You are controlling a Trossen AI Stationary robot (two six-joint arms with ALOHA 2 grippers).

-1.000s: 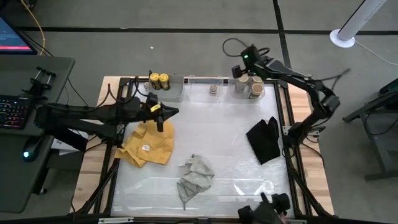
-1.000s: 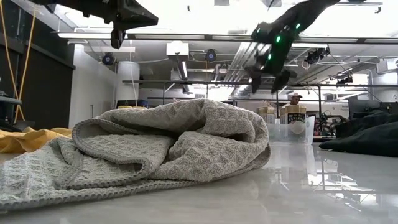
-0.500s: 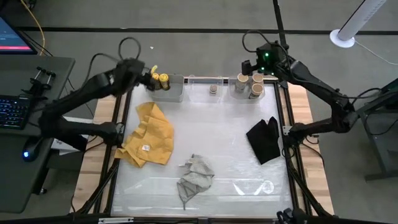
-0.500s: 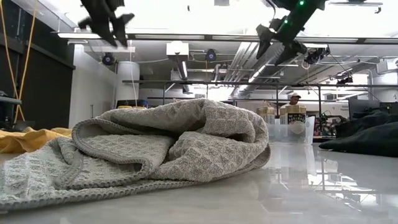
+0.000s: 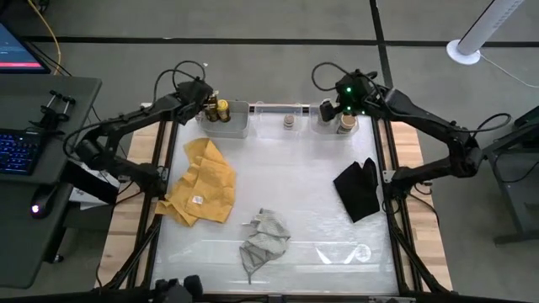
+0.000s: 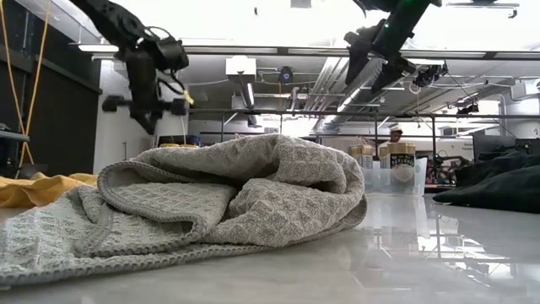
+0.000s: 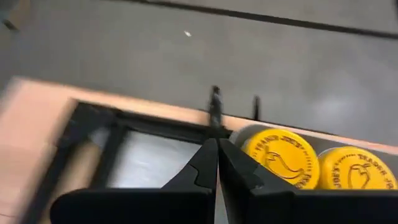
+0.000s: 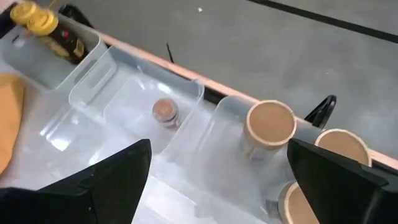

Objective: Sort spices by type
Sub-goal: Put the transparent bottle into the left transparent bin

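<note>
Two dark jars with yellow tops (image 7: 280,155) stand in the grey bin (image 5: 237,124) at the table's far edge. My left gripper (image 5: 206,107) is shut just beside them, fingertips (image 7: 217,148) next to the nearer lid. Three tan jars (image 8: 270,121) stand in the right clear bin (image 5: 327,126). My right gripper (image 8: 227,186) hovers open above them, also in the low view (image 6: 371,72). One tiny jar (image 8: 165,111) stands in the middle clear bin; a second one does not show.
A yellow cloth (image 5: 200,181) lies on the left, a crumpled grey cloth (image 5: 265,238) near the front middle and a black cloth (image 5: 358,187) on the right. The grey cloth (image 6: 219,203) fills the lower left of the low view. The dark table frame (image 5: 160,126) borders the surface.
My left gripper has swung from above the yellow cloth toward the far edge and come down beside the yellow-topped jars in the grey bin. My right gripper has risen a little and shifted above the tan jars. No jar or cloth has moved.
</note>
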